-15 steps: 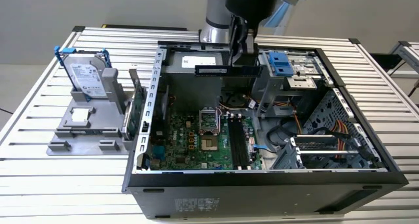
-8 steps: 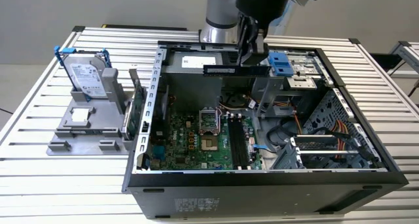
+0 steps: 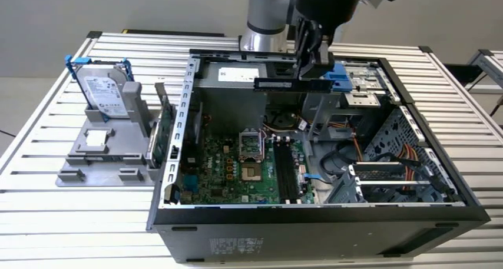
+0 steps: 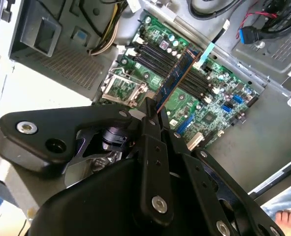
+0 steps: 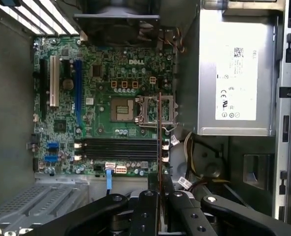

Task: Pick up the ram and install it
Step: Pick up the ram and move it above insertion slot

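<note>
The ram (image 3: pixel 293 84) is a long dark stick held level above the open computer case (image 3: pixel 314 213), over its back half. My gripper (image 3: pixel 309 79) comes down from above and is shut on the stick near its right end. In the second wrist view the ram (image 4: pixel 177 73) reaches out from the gripper (image 4: pixel 152 107) over the green motherboard (image 4: pixel 219 93). In the first wrist view the ram (image 5: pixel 159 132) appears edge-on, crossing one end of the black memory slots (image 5: pixel 118 147) from the gripper (image 5: pixel 159 191).
A silver hard drive with blue brackets (image 3: pixel 105 89) leans on a grey fixture (image 3: pixel 94 163) at the exterior view's left, with a green expansion card (image 3: pixel 162 130) beside the case wall. Inside the case are a power supply (image 5: pixel 234 73), cables (image 3: pixel 385 157) and a drive cage (image 3: pixel 409 128).
</note>
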Robot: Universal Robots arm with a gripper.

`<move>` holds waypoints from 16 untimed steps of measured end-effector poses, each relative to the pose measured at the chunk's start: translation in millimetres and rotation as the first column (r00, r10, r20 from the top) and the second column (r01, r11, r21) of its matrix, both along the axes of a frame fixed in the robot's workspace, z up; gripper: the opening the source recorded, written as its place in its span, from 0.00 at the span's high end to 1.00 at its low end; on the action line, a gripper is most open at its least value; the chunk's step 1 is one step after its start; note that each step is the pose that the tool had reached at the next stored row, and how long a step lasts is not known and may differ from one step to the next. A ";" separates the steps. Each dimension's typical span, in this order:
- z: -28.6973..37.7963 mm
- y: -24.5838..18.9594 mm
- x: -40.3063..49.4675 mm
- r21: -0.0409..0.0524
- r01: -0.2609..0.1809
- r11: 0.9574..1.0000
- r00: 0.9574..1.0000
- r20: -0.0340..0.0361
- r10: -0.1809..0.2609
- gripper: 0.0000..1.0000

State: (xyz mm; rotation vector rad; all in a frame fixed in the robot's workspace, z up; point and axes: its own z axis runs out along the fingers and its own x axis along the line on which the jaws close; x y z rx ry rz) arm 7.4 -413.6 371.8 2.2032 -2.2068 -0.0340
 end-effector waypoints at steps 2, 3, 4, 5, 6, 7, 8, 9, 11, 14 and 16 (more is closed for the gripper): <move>0.0 0.0 3.0 0.000 0.003 1.000 1.000 0.000 -0.003 1.00; 0.0 -0.2 4.4 0.000 0.004 1.000 1.000 0.000 -0.004 1.00; 0.0 -0.5 5.6 0.000 0.005 1.000 1.000 0.000 -0.005 1.00; 0.0 -0.9 6.9 0.000 0.006 1.000 1.000 -0.001 -0.006 1.00; 0.0 -1.4 7.7 0.000 0.006 1.000 1.000 -0.001 -0.006 1.00; -0.1 -1.6 7.9 0.000 0.006 1.000 1.000 -0.001 -0.006 1.00; 0.0 -1.7 7.9 0.000 0.007 1.000 1.000 -0.001 -0.007 1.00; 0.0 -1.7 8.0 0.000 0.007 1.000 1.000 -0.002 -0.007 1.00; 0.0 -1.8 8.0 0.000 0.007 1.000 1.000 -0.002 -0.007 1.00; 0.0 -4.4 8.8 0.000 0.007 1.000 1.000 -0.002 -0.007 1.00; 0.0 -7.3 9.9 0.000 0.007 1.000 1.000 -0.002 -0.007 1.00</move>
